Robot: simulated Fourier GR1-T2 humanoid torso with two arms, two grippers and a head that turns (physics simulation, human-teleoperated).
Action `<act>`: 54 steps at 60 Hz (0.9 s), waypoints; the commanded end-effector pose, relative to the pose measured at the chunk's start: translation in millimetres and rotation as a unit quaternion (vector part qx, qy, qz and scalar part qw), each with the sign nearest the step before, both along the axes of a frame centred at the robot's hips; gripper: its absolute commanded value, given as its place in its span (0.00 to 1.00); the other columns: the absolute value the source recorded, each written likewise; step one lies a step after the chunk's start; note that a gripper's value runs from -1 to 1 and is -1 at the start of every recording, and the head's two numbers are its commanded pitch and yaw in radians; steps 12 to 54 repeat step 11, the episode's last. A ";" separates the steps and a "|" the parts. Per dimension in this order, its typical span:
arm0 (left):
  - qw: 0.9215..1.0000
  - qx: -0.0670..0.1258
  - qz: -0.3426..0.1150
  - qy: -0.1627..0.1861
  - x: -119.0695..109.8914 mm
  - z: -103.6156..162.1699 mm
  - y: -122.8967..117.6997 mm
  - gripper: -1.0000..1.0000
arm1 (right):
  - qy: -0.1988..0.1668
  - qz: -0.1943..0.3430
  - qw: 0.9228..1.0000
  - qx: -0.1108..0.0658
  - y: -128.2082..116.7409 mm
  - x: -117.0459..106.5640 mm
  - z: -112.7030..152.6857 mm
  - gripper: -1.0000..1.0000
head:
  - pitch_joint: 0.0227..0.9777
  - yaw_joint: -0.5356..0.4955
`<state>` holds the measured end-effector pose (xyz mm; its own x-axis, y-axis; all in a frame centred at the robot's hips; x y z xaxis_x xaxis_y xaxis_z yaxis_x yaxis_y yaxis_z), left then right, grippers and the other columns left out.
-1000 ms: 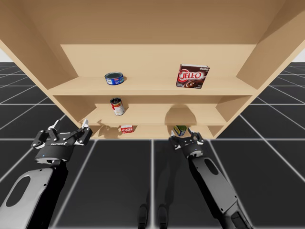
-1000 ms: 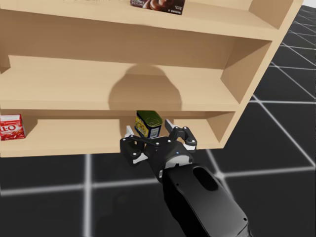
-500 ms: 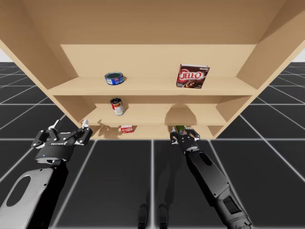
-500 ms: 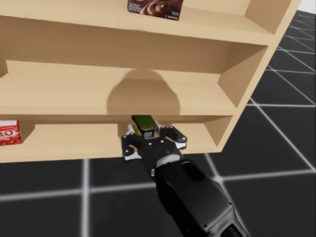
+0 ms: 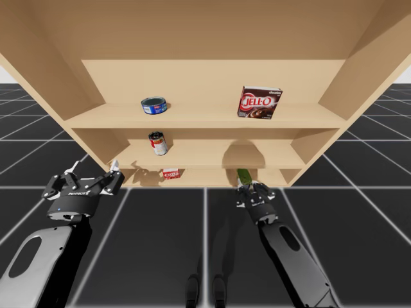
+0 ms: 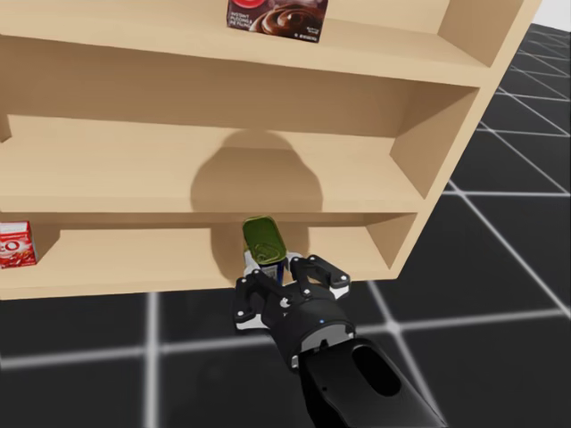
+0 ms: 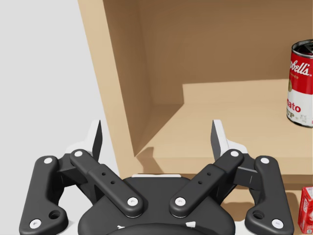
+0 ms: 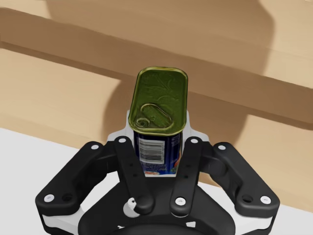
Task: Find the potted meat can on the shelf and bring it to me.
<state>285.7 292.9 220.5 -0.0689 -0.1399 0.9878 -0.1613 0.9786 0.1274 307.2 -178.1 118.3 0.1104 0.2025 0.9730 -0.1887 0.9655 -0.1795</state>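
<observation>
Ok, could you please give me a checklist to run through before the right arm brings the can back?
1. Right gripper shut on the potted meat can: ok, a finger on each side.
2. Can out of the bottom shelf: cannot tell, it sits at the front edge.
3. Red box apart from the can: ok.
4. Left gripper out of the path: ok, open, in front of the shelf's left wall.

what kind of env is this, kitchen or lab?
Neither, probably: a bare simulator scene. A wooden shelf unit holds a few groceries, such as a brown box and a red-and-white can, with black gridded floor around.
</observation>
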 end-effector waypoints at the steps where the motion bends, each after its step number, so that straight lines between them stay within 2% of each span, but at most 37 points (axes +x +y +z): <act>1: 1.000 0.000 0.001 0.000 0.0 -0.1 0.6 0.00 | -0.067 -0.047 0.997 -0.016 -14.7 -15.5 29.1 1.00 | 0.70 0.23; 6: 1.000 0.000 0.001 0.000 0.1 -0.1 0.6 0.00 | -0.089 -0.054 0.994 -0.038 -19.6 -37.7 30.9 1.00 | 0.70 0.23; 11: 1.000 0.000 0.000 0.000 0.2 -0.2 0.5 0.00 | -0.092 -0.053 0.993 -0.046 -22.7 -59.6 31.4 1.00 | 0.69 0.23; 54: 1.000 0.000 0.000 0.000 0.2 -0.2 0.5 0.00 | -0.092 -0.053 0.993 -0.046 -22.7 -59.6 31.4 1.00 | 0.69 0.23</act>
